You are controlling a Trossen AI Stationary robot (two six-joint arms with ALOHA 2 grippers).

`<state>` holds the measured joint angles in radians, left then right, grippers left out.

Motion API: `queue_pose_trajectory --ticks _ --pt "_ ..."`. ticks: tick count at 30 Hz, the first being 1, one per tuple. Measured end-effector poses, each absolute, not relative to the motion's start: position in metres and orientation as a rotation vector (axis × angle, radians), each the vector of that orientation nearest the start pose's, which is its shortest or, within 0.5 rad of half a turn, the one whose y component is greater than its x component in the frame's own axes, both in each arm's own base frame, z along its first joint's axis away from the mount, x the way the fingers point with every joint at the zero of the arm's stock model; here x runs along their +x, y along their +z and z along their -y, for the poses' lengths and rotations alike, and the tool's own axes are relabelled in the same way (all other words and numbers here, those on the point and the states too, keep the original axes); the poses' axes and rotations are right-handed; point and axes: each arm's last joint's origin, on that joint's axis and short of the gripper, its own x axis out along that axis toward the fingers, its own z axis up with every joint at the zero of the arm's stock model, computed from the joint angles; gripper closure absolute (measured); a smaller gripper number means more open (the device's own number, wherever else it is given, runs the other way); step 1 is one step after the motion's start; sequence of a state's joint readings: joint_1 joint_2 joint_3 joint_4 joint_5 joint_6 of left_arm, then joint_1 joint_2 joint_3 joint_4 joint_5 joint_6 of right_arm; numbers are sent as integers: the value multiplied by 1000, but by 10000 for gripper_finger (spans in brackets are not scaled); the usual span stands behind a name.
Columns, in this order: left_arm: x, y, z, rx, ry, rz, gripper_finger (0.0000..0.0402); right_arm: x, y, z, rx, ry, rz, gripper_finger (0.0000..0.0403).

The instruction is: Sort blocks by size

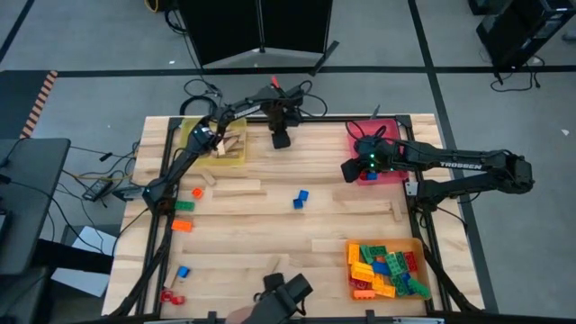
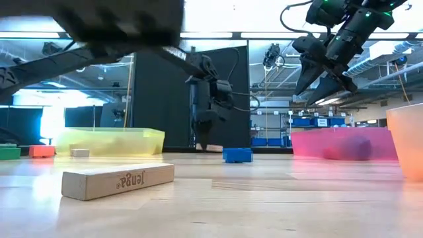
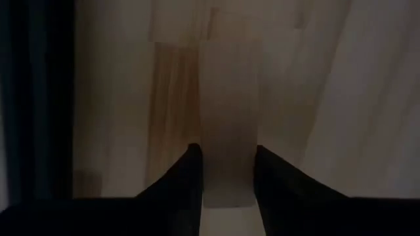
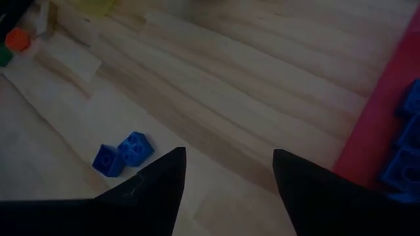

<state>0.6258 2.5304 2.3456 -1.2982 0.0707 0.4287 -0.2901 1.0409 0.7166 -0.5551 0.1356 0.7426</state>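
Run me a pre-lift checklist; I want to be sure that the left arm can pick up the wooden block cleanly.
1. Wooden block centred between the jaws of the left gripper: ok.
2. Jaws against both sides of the block: ok. Firmness of the grip: cannot tell.
3. Nothing else caught between the jaws: ok, only bare table around the block.
4. Right gripper out of the way: ok, it hovers open and empty at the edge of the red tray.
5. Way over to the yellow tray, which holds wooden pieces: ok, in the high view nothing lies between.
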Motion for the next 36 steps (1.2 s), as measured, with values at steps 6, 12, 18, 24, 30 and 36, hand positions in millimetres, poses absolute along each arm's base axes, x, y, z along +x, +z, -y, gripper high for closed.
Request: queue_pose_trajectory --ticks 6,12,18,24,30,36 --pt "387 210 -279 -265 275 -1520 286 190 236 61 699 -687 -714 161" --pt "362 270 -263 -273 350 -1500 286 190 236 61 637 -660 -735 161" --pt "322 336 -253 -293 465 -1377 286 190 236 61 593 -632 -751 161" --pt "276 353 -239 -333 605 -1380 286 190 236 60 586 -599 -762 161" --pt "233 324 -221 -399 703 -1323 285 190 236 60 587 -598 -762 161" --pt "208 284 -205 -474 763 -1322 284 190 236 60 588 -598 -761 162"
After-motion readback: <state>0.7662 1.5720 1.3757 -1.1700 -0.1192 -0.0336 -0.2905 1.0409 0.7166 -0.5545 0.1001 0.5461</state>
